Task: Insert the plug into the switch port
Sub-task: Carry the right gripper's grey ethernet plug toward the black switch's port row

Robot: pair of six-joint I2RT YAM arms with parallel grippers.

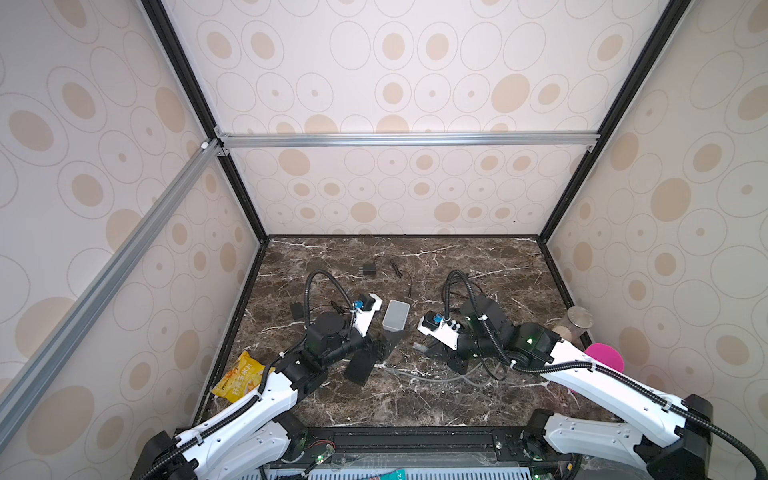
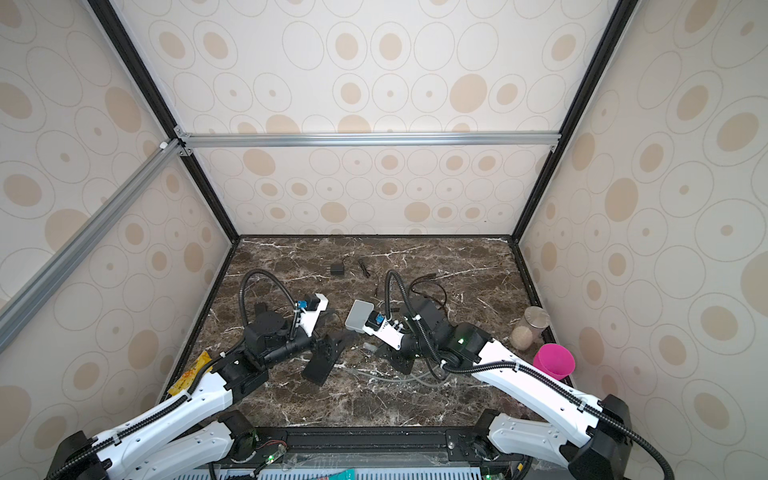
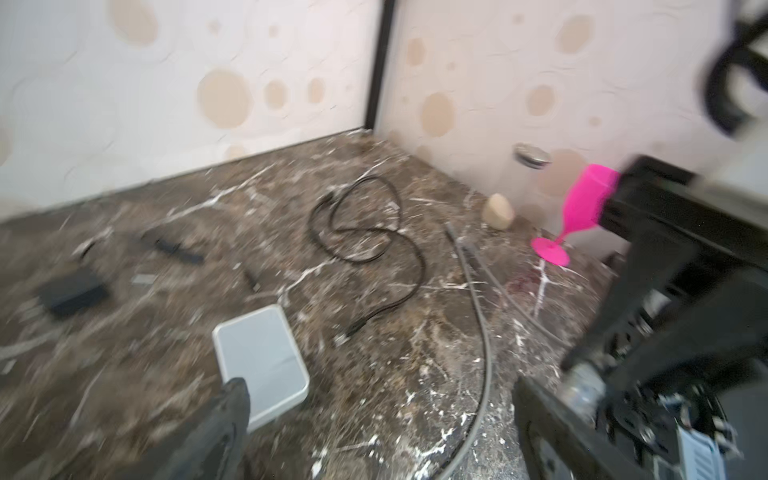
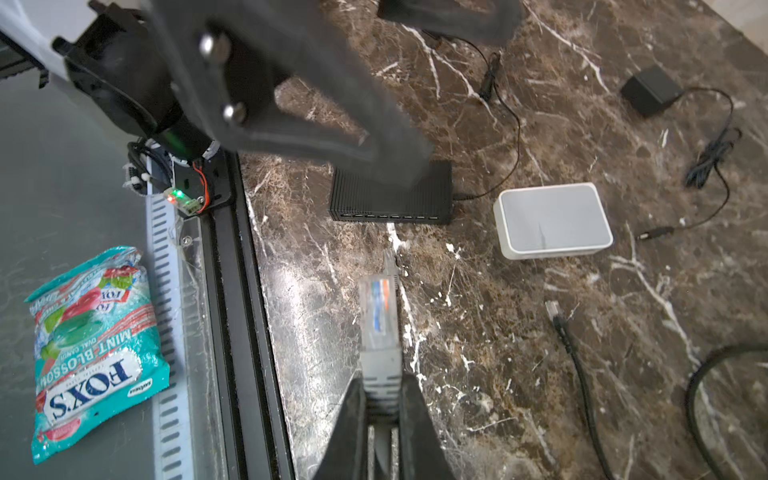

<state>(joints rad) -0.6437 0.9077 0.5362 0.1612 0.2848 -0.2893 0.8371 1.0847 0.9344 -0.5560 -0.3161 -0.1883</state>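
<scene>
The right claw is clenching the grey plug, pointing it at the black switch across open tabletop (front rail running alongside); the left claw is gaping wide.

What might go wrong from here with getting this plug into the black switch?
The left gripper is open and grips nothing, so the black switch lies unbraced and may slide when pushed.
The plug, pinched in the right gripper, is apart from the small ports; slight misalignment could jam it against the housing.
The left gripper hangs over the switch, so the arms might collide.
</scene>
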